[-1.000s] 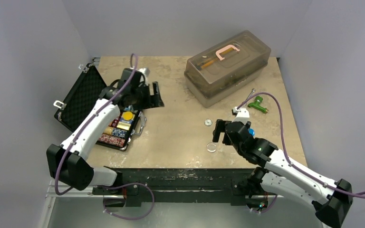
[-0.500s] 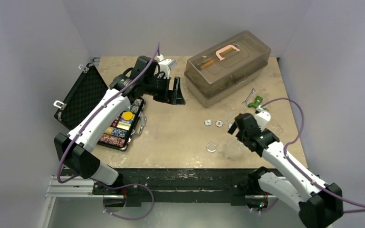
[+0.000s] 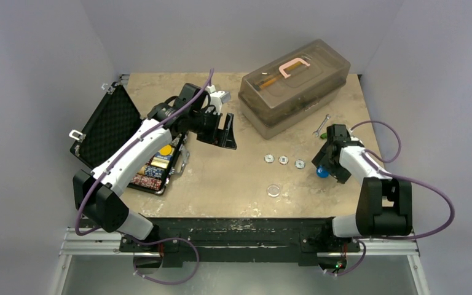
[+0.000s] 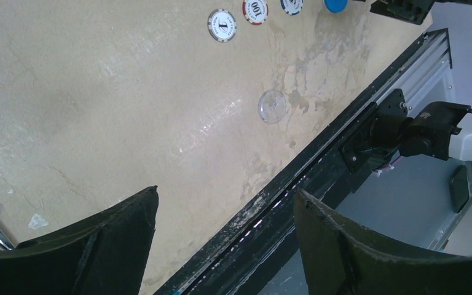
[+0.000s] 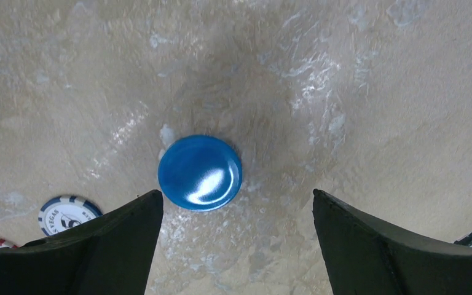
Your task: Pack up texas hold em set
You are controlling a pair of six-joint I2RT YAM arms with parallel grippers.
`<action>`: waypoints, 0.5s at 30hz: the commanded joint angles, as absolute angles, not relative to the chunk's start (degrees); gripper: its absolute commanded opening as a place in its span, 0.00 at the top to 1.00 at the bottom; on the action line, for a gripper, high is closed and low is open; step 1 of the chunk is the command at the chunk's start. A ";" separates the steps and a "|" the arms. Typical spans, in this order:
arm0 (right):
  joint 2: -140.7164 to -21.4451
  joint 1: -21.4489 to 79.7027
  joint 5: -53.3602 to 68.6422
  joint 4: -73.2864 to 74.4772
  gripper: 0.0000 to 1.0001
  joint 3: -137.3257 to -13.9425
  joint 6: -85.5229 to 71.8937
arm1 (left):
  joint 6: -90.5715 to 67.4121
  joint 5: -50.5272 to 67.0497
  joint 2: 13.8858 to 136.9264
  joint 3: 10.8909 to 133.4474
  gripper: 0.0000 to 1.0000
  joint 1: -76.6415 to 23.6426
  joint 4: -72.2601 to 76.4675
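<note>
I am counting one briefcase [image 3: 107,123], lying open with its rows of chips [image 3: 150,172] inside. Well to the right of the briefcase I am counting five loose pieces: three poker chips [image 3: 283,160] in a row, one clear disc [image 3: 273,190], and one blue disc [image 3: 323,173] lying farthest from the briefcase.

I am holding my left gripper [image 3: 224,130] just right of the briefcase, fingers spread wide with nothing between them. My right gripper [image 5: 236,196] is hanging above the blue disc, fingers likewise apart and gripping nothing.

My left wrist camera is showing "1" and "100" printed on two chips, marks the overhead view is blurring. Its top edge is cutting off the third chip and the blue disc. My right wrist camera is catching only two chips, one clipped at the corner. Except for its handle, the briefcase is appearing only overhead, where my left arm [image 3: 129,153] is covering part of its chip rows.
</note>
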State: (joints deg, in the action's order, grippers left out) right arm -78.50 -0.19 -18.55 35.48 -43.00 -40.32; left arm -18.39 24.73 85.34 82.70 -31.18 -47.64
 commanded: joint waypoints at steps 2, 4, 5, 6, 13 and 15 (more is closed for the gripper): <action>-82.37 -2.01 -14.77 33.48 0.13 -48.09 -36.29 | -16.95 25.96 84.56 83.63 0.23 -31.31 -46.51; -83.45 -2.02 -13.56 33.10 0.19 -48.36 -36.76 | -17.19 26.98 84.88 83.61 0.23 -31.31 -46.47; -83.90 -2.02 -13.05 32.87 0.21 -48.34 -36.88 | -17.37 27.42 85.01 83.59 0.23 -31.29 -46.40; -84.18 -2.02 -12.46 32.66 0.23 -48.41 -36.88 | -17.44 27.87 85.04 83.58 0.23 -31.30 -46.30; -86.35 -2.02 -11.10 31.63 0.25 -48.40 -37.43 | -17.84 28.98 85.09 83.23 0.23 -31.35 -45.79; -87.01 -2.02 -11.09 31.73 0.25 -48.51 -37.81 | -17.86 29.00 85.23 83.23 0.23 -31.29 -45.77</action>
